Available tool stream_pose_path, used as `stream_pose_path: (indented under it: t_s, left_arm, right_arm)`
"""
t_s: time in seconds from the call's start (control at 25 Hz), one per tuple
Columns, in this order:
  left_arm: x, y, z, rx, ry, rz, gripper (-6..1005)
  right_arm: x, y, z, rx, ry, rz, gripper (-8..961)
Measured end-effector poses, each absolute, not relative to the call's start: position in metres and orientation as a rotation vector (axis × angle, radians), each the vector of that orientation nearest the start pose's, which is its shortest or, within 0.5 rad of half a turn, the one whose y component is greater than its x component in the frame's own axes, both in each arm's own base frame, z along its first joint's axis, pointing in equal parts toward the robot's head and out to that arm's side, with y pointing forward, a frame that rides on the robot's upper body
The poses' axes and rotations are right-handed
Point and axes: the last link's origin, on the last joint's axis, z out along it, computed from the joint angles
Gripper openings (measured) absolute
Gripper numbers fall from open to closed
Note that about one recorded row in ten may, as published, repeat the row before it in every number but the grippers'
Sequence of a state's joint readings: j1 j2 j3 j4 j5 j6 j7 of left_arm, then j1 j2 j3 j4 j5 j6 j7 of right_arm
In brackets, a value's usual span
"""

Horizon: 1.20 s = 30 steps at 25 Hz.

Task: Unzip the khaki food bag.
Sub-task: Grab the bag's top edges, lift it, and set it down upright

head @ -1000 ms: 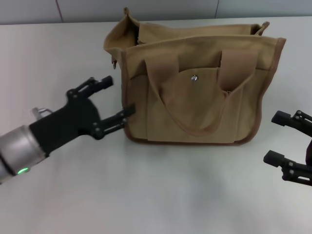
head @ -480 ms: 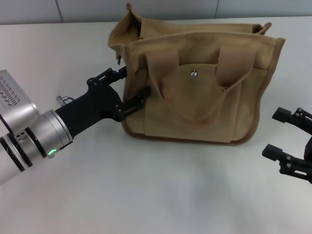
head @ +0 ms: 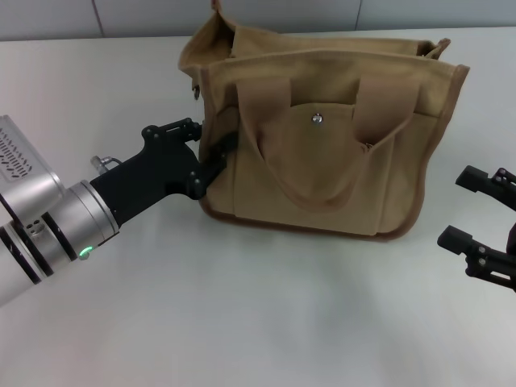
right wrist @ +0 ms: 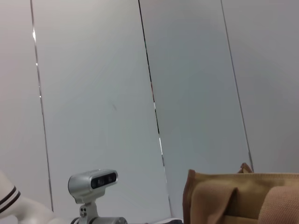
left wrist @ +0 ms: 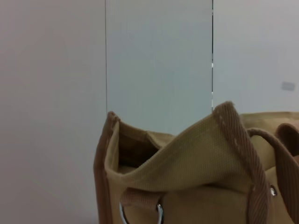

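1. Khaki bag [head: 322, 145] stands upright mid-table [head: 242, 322], pocket side toward the robot.
2. Left claw [head: 211, 143] is at the bag's left end w/ fingers spread, touching the side seam, gripping nothing I can see.
3. Right claw [head: 476, 211] sits wide open, well off to the bag's right.
4. Zipper not visible; top gapes at the left end. Looks barely started, pull not yet grabbed.

khaki food bag [head: 322, 145] on table [head: 242, 322], left end effector [head: 208, 145] seemingly touching its left end
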State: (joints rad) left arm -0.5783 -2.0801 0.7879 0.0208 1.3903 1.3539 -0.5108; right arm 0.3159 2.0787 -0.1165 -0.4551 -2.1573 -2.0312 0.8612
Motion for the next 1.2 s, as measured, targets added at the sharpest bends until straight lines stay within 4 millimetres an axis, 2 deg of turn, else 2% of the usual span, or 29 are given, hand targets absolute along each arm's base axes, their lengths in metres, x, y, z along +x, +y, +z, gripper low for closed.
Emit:
stream_pose_path:
  t_s: [0.12, 0.24, 0.48, 0.64, 0.8, 1.0, 1.12, 1.16, 1.2]
  left_arm:
    - [-0.266, 0.315, -0.069, -2.337, -0.307, -0.880, 468]
    - [-0.264, 0.314, -0.070, -2.339, -0.286, -0.882, 272]
    - [-0.260, 0.310, -0.064, -2.318, -0.263, -0.957, 158]
    - [-0.257, 0.310, -0.062, -2.304, -0.255, -0.979, 44]
    - [-0.257, 0.313, -0.064, -2.309, -0.250, -0.956, 47]
    - [-0.255, 0.307, -0.058, -2.294, -0.226, -1.021, 50]
    - [-0.257, 0.300, -0.044, -2.273, -0.201, -1.091, 52]
    - [-0.259, 0.297, -0.032, -2.263, -0.180, -1.125, 53]
    - [-0.259, 0.297, -0.032, -2.263, -0.180, -1.125, 54]
  right_arm:
    - [0.308, 0.213, 0.026, -2.415, 0.365, 1.202, 841]
    - [0.308, 0.213, 0.026, -2.405, 0.361, 1.212, 840]
    - [0.306, 0.212, 0.033, -2.325, 0.342, 1.271, 840]
    - [0.305, 0.204, 0.048, -2.184, 0.324, 1.373, 839]
    - [0.307, 0.201, 0.054, -2.151, 0.332, 1.394, 839]
    - [0.312, 0.198, 0.060, -2.093, 0.349, 1.395, 838]
    - [0.312, 0.202, 0.065, -2.040, 0.360, 1.412, 838]
    - [0.310, 0.208, 0.066, -2.007, 0.357, 1.430, 838]
    - [0.310, 0.208, 0.066, -2.007, 0.357, 1.430, 838]
